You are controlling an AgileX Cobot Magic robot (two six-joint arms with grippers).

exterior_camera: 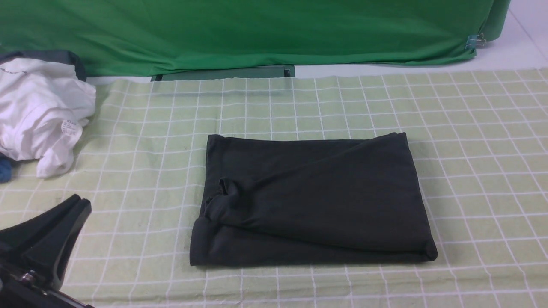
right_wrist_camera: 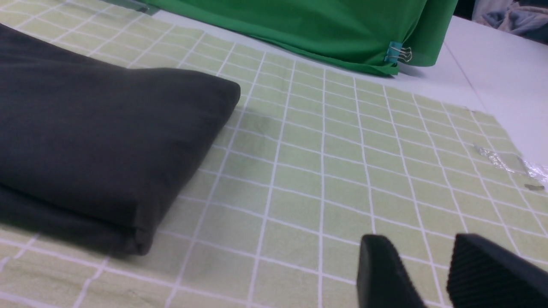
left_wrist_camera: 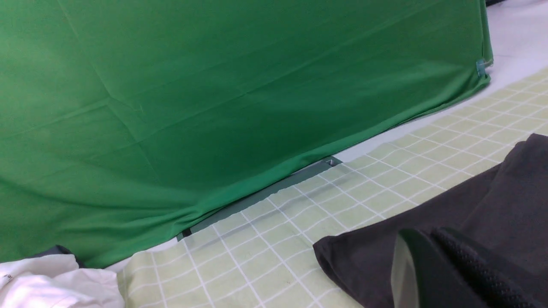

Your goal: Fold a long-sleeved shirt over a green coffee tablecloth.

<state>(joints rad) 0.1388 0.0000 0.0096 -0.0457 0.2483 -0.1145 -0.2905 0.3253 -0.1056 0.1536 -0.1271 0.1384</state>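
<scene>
Long-sleeved shirt [exterior_camera: 312, 199], black, folded rectangular

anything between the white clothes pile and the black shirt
Nothing: only bare checked tablecloth separates the white clothes from the folded shirt, seen in the front view.

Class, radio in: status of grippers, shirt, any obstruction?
Left gripper shut, right gripper open, both empty. Shirt folded on checked tablecloth. White garment off left, not obstructing.

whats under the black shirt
The folded long-sleeved shirt lies on the green coffee tablecloth, whose white-lined squares show all around it. Whether anything else lies beneath cannot be seen; the shirt covers that patch and its own inner layers.
</scene>
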